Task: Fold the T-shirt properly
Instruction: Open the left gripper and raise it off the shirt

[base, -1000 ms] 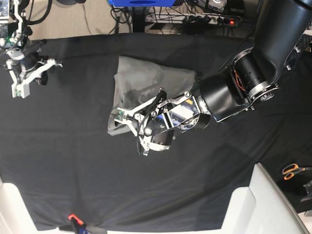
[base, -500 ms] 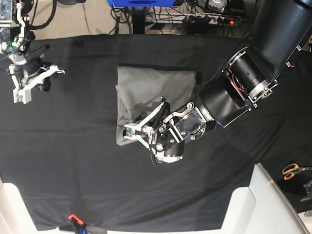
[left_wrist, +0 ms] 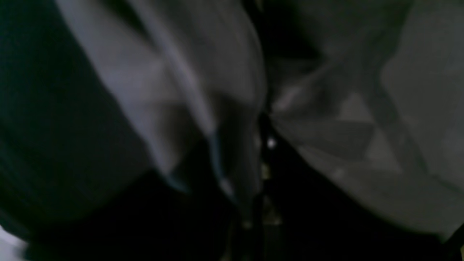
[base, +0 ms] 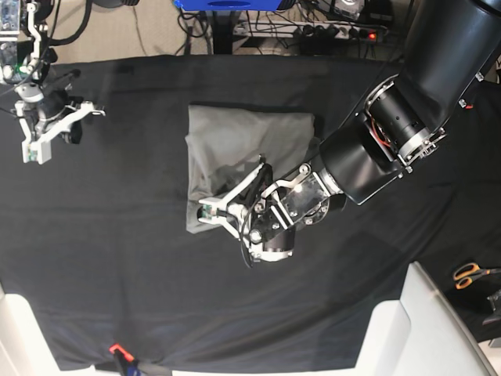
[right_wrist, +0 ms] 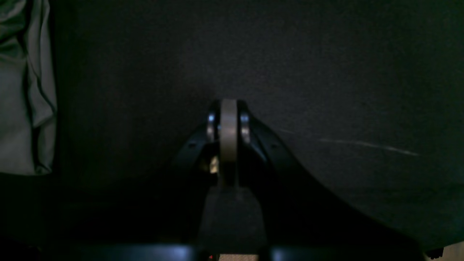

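L tool [base: 205, 212] at folded T-shirt [base: 235, 141] edge

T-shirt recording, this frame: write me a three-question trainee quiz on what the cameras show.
1. True or false: the T-shirt lies spread out flat with both sleeves extended.
2. Which gripper is at the shirt's near edge? A) left gripper B) right gripper
3. Fill in: the shirt rests on a ____ table cloth.

Key: 1 false, it is folded into a compact bundle. 2 A; the right one sits far off, jaws shut and empty in its wrist view. 3 black.
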You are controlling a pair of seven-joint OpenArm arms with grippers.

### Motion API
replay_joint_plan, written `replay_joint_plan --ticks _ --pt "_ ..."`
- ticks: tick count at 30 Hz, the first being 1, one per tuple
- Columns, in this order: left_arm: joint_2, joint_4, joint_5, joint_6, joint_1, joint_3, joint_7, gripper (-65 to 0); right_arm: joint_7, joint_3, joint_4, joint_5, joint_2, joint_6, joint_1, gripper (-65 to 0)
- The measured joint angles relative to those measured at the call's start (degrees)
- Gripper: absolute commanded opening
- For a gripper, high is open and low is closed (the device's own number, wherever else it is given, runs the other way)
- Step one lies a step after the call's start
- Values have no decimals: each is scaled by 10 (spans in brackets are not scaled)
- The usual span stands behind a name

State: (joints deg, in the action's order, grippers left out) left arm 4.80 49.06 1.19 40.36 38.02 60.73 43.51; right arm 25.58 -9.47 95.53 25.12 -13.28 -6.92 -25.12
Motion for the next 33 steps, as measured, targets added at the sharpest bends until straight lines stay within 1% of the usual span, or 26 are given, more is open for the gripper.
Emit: replay_joint_plan --ticks 1,4,8,11,16,17,19,20,21,22,24,26,28,30,33 --pt "1 0 -2 0 2 0 0 -357 0 0 0 0 0 0 0 -648" --pt "2 -1 -2 0 16 0 1 -268 -1 0 0 0 0 0 0 -648" --pt "2 -1 -3 0 38 0 0 -209 0 1 0 0 0 0 0 -648" --pt "5 -1 -3 0 53 0 1 -196 -1 1 0 0 0 0 0 -648" --pt "6 0 5 1 111 -7 7 -197 -1 1 0 0 0 0 0 -648" --pt "4 2 5 1 119 -25 23 -202 -1 1 0 0 0 0 -1 -648" --pt "3 30 1 0 122 -98 71 -211 -1 6 0 0 0 0 -2 -648" --pt "5 66 1 0 112 -143 95 -230 -1 18 0 -1 -2 4 -3 -648" --pt "9 108 -4 -1 96 -182 116 -286 -1 36 0 -2 -5 4 -4 -648" --pt "14 157 -8 -7 73 -216 134 -382 -2 53 2 -2 -7 4 -5 -648" --pt "35 260 -2 -9 0 -259 160 -650 2 83 9 0 -2 -1 -10 -648" --pt "59 345 -11 -7 -92 -284 177 -650 0 103 21 1 -3 -1 -15 -648" --pt "83 406 -5 0 -198 -307 178 -650 0 120 26 0 -4 0 -14 -648" --pt "88 447 -9 0 -271 -335 182 -650 -1 127 28 2 -4 -2 -12 -648" --pt "85 467 -6 0 -337 -383 122 -650 0 125 29 0 -5 0 -15 -648"
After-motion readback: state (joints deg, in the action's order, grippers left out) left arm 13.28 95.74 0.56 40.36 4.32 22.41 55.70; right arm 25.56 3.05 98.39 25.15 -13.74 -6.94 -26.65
